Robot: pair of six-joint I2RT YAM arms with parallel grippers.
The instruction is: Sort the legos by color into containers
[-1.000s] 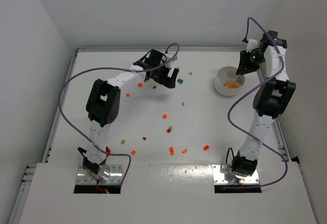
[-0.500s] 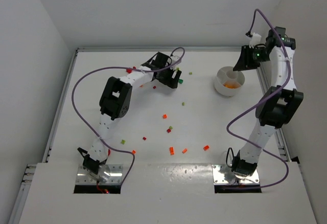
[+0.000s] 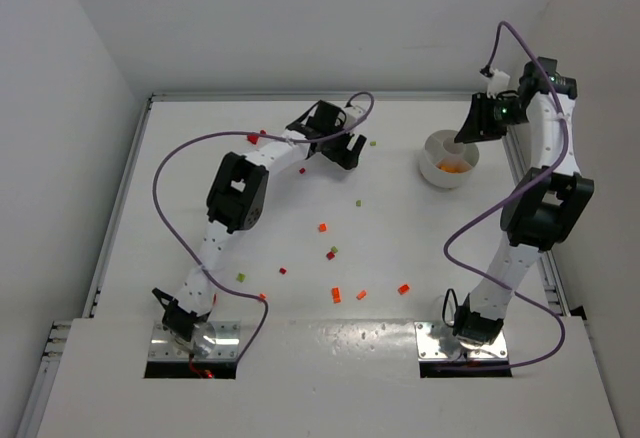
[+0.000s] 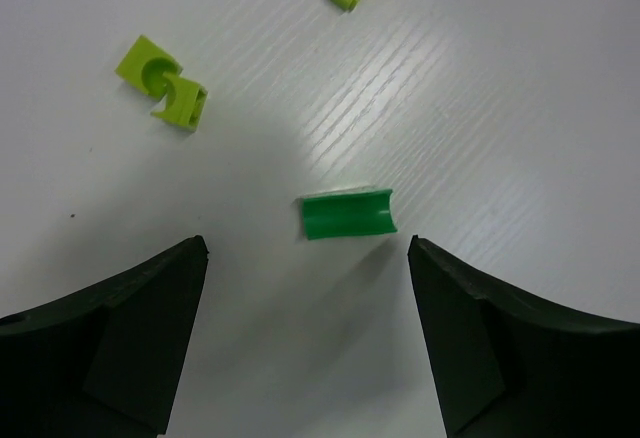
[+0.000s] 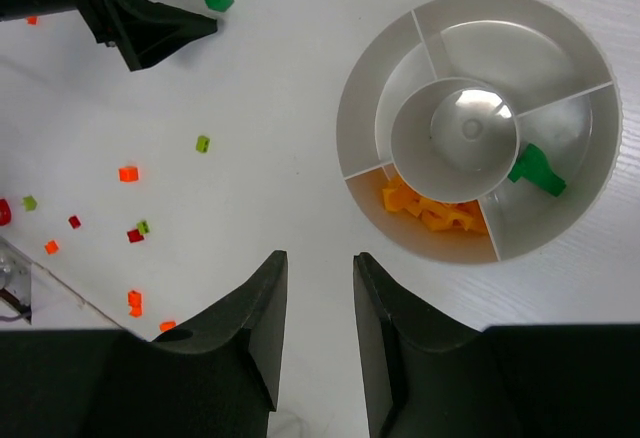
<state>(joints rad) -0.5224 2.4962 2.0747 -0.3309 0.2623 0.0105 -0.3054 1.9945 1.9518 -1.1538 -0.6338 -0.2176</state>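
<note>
Legos point(image 3: 322, 227) strewn on counter point(image 3: 420, 243), left end effector point(image 4: 307, 250) released astride green lego point(image 4: 347, 214), right end effector point(image 5: 318, 260) parted, empty, over dish point(image 5: 350, 108)

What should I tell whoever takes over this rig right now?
Left gripper: open, loose green brick lying between its jaws, not gripped.
Right gripper: open, empty, by the dish.
Done: orange bricks in one compartment, sorted green brick in the next; two compartments and the centre well empty.
Left: the loose green brick, plus scattered bricks, red, orange and light green, on the table.
</note>
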